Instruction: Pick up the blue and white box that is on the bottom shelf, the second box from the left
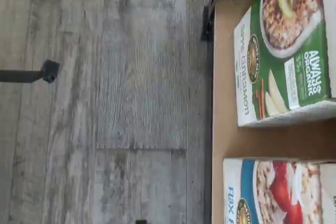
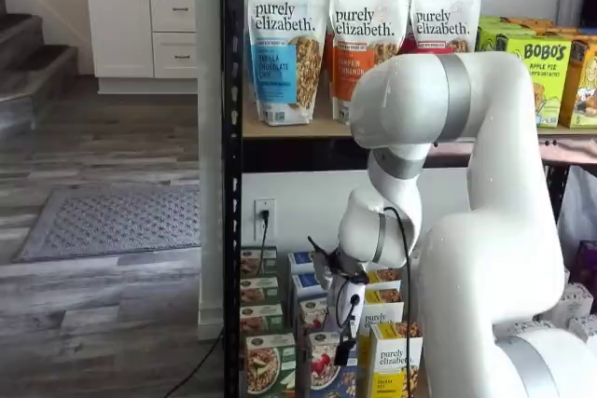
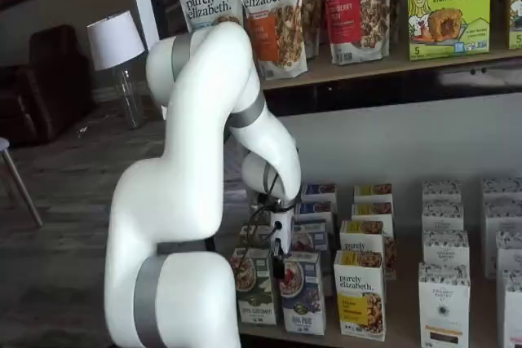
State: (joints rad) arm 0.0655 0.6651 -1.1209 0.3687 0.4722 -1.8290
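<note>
The blue box (image 3: 303, 302) stands at the front of the bottom shelf (image 3: 391, 336), just right of the green box (image 3: 254, 285). In both shelf views the gripper (image 3: 279, 266) hangs in front of the blue box, not touching it. Its fingers show side-on; their spread cannot be seen, presumably apart.

The bottom shelf (image 3: 408, 315), a tan board, carries rows of small upright cartons in both shelf views. At its front edge stand a green-and-white carton (image 3: 254, 287), the blue and white box (image 3: 303, 292) just beside it, and a yellow-and-white carton (image 3: 360, 293). The upper shelf (image 3: 383, 64) bears tall granola bags (image 3: 272, 14).
</note>
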